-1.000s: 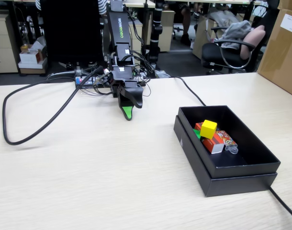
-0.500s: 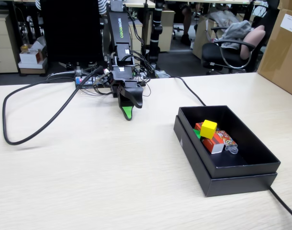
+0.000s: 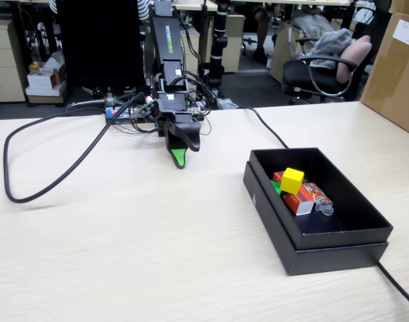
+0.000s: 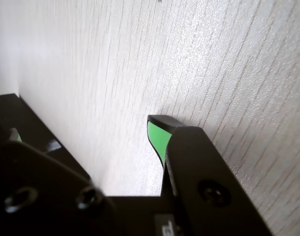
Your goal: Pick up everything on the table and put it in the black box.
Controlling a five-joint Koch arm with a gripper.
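The arm hangs folded at the back of the counter (image 3: 124, 235), gripper (image 3: 180, 159) pointing down with its green tip just above the wood, and the jaws sit together with nothing between them; the wrist view shows the green tip (image 4: 159, 135) over bare grain. Off at four o'clock from the gripper, well apart, the black box (image 3: 271, 208) holds the lot: the yellow cube (image 3: 291, 180) perched on top of the red block (image 3: 295, 198), the green cube (image 3: 276, 187) peeking out at its nine o'clock side, and the orange packet (image 3: 317, 195) lying just beside at three o'clock. A black cable (image 3: 50, 168) loops across the counter at nine o'clock.
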